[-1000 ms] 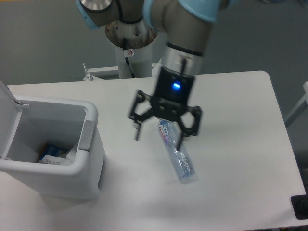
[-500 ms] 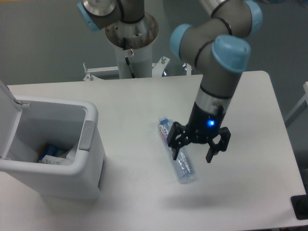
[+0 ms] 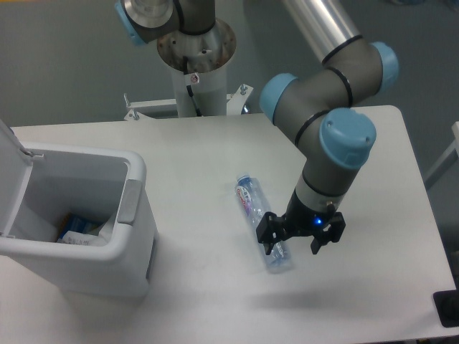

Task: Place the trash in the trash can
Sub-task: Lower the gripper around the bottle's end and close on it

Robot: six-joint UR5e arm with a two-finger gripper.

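Grey floor behind, white table (image 3: pixel 399 175) fills most of the frame. Arm (image 3: pixel 326 122) enters from top centre, bends down to the lower right of middle. Bin (image 3: pixel 136 229) sits at the left edge, lid (image 3: pixel 8 154) hinged up and open, grey tab (image 3: pixel 129 202) on the side facing the centre. Inside the bin: white crumpled paper (image 3: pixel 107 231) against the right wall, blue-and-yellow packet (image 3: pixel 74 231) beside it. Bottle (image 3: pixel 262 223) lies flat on the table, centre-low, cap end toward upper left, well apart from the bin. Gripper (image 3: pixel 295 239) high over the bottle's lower end, fingers spread wide: left finger (image 3: pixel 268 231) over the bottle, right one (image 3: pixel 326 233) off to its right. Not holding anything. Blue LED lit on the gripper body.
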